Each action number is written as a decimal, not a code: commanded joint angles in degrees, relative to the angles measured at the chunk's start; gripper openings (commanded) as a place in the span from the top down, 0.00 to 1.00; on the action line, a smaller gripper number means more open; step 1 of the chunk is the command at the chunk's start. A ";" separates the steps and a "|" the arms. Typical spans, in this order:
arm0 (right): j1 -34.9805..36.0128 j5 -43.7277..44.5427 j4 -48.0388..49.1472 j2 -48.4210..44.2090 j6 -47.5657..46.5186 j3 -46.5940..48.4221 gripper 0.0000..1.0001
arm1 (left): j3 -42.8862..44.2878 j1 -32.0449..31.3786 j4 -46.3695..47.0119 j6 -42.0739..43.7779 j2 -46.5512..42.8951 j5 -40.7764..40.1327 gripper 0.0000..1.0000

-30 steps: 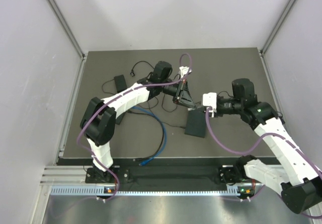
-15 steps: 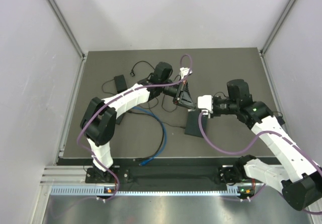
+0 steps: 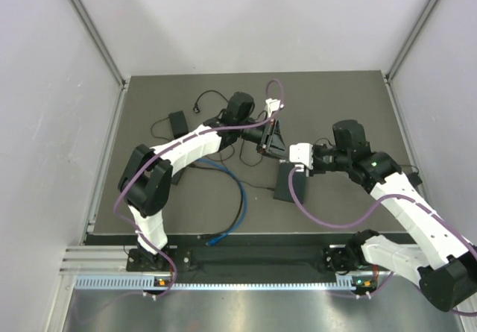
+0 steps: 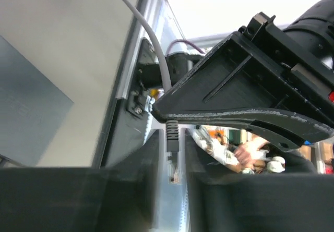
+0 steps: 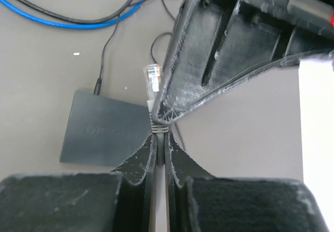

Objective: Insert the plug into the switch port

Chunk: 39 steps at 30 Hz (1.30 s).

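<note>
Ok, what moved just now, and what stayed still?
The right claw closed beside the left claw, and now pinches the grey cable just under the plug. The left arm, the switch and the blue cable stayed put.

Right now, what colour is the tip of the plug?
Clear, see-through plastic, with a dark grey sleeve behind it. The plug shows best in the right wrist view.

White arm shells (image 3: pixel 190 142), black joints (image 3: pixel 349 134), purple cables (image 3: pixel 335 225), scuffed black fingers (image 5: pixel 219 44).
</note>
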 commanded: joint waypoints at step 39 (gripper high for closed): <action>-46.28 -11.57 -11.15 -1.31 21.74 10.92 1.00 | 22.43 -19.68 -24.08 88.74 23.55 -38.80 0.38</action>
